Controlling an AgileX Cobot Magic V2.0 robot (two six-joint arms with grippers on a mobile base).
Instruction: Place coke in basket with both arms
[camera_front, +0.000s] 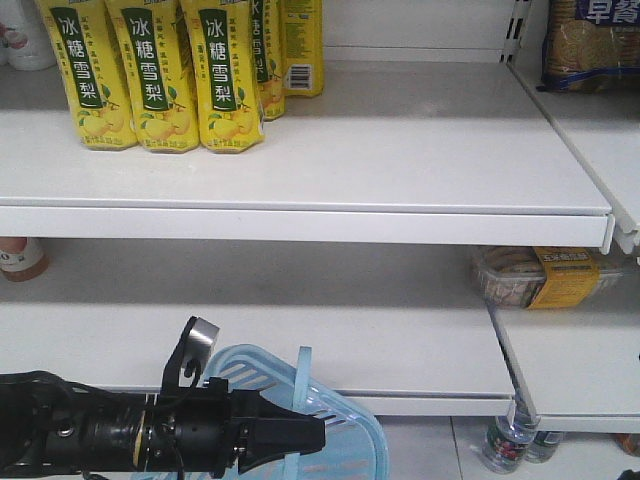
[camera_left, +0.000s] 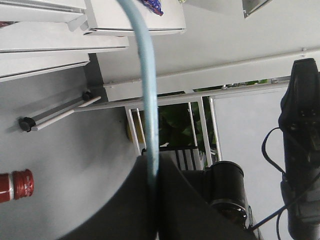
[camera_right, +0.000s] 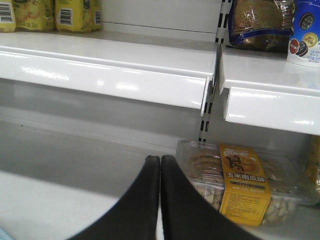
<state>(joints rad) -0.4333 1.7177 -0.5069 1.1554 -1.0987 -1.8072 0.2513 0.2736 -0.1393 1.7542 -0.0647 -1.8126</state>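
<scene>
My left pincer (camera_front: 310, 433) is clamped on the swing handle (camera_left: 148, 100) of the basket (camera_front: 345, 420), and the pale blue basket hangs tilted below the lower shelf (camera_front: 300, 340), down in the bottom of the front view. From my left wrist I see that handle running straight up out of my closed jaws, so the hold looks firm. My right pincer (camera_right: 160, 165) has its tips pressed together with nothing between them, pointing at the clear tray of pastries (camera_right: 245, 180) on the lower shelf. Now, the coke: I can't find a whole red-labelled bottle anywhere; the left wrist view catches a red cap (camera_left: 20, 184) at its edge, which may be it, though I can't be sure from so little. The upper shelf carries the yellow pear drinks (camera_front: 160, 75) among other things. So as I judge it, the basket half is in hand, while finding, gripping and dropping the coke in is all left.
</scene>
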